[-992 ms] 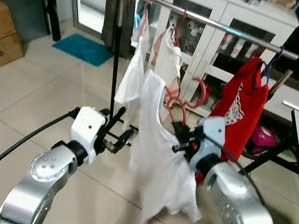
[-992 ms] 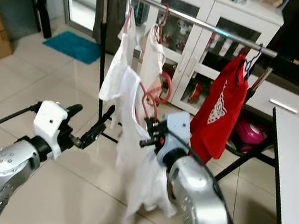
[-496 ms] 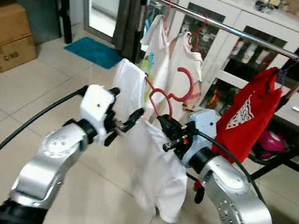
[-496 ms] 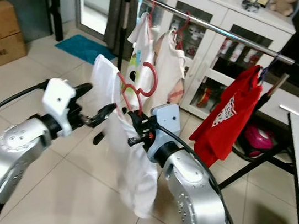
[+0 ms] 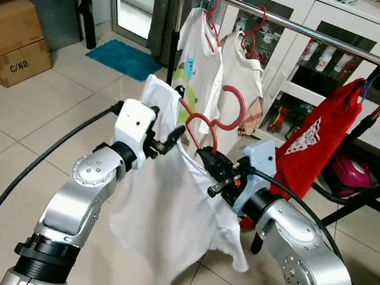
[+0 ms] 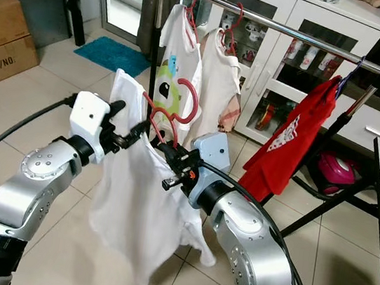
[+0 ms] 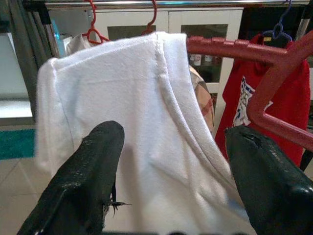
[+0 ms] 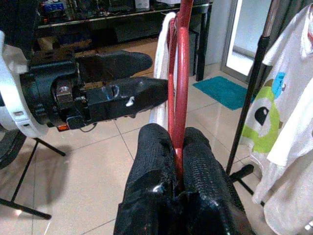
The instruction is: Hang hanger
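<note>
— Two grippers are engaged: the right gripper point(image 8: 177, 161) is clamped on the red hanger point(image 5: 216, 114), below the rail point(image 5: 298, 30); the left gripper's point(image 7: 171, 161) fingers are spread around the white shirt point(image 5: 165, 217).

— Slippage is risked if the hook is tilted.

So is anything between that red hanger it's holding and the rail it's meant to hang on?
Nothing solid that I can see. The right gripper holds the red hanger with the white shirt below the metal rail. Two shirts already hang at the left end, so it probably needs the open stretch before the red shirt.
</note>
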Robot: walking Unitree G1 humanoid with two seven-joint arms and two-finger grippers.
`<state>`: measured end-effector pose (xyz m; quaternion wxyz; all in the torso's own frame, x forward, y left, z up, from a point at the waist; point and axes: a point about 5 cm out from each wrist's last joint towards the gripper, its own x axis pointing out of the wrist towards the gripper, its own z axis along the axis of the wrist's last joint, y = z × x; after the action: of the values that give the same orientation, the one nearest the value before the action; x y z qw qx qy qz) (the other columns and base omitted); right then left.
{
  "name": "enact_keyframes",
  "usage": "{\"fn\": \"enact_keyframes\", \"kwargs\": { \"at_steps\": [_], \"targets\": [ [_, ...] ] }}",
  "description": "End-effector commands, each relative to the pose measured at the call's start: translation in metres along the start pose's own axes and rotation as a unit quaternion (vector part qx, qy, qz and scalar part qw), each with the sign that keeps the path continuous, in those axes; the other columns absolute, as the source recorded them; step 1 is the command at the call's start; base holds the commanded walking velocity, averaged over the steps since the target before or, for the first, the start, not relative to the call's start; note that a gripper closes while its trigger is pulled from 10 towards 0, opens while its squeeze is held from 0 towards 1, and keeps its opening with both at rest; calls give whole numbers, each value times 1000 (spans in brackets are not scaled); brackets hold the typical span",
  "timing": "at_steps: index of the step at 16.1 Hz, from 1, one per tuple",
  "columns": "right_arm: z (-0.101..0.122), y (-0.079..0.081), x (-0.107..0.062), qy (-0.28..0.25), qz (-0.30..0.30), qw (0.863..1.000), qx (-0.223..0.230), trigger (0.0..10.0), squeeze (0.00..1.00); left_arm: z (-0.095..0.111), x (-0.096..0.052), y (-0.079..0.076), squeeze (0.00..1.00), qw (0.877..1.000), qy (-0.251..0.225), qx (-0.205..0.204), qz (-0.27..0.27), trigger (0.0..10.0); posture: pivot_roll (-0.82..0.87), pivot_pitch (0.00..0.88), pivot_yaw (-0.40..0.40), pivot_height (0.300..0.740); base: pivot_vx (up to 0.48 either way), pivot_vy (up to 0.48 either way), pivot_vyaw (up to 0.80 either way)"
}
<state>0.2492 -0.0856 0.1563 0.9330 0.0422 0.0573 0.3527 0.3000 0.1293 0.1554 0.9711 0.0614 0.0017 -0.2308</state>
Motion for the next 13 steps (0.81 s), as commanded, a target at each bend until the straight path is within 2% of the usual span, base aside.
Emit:
{"fn": "enact_keyframes", "kwargs": {
  "at_steps": [1,9,13],
  "targets": [
    [12,1,-3,-31,5,999,-8,10000,0,0,2,-2,0,1000,1,-3,-11,0,-16,0,-87,740,0,0,0],
    [14,4,-2,-41,22,999,-5,10000,0,-1,6,-14,0,998,1,12,-65,0,-14,0,-80,740,0,0,0],
    [15,4,-4,-44,26,999,-5,10000,0,-5,9,-14,0,998,14,13,-59,0,-21,0,-76,740,0,0,0]
  ]
}}
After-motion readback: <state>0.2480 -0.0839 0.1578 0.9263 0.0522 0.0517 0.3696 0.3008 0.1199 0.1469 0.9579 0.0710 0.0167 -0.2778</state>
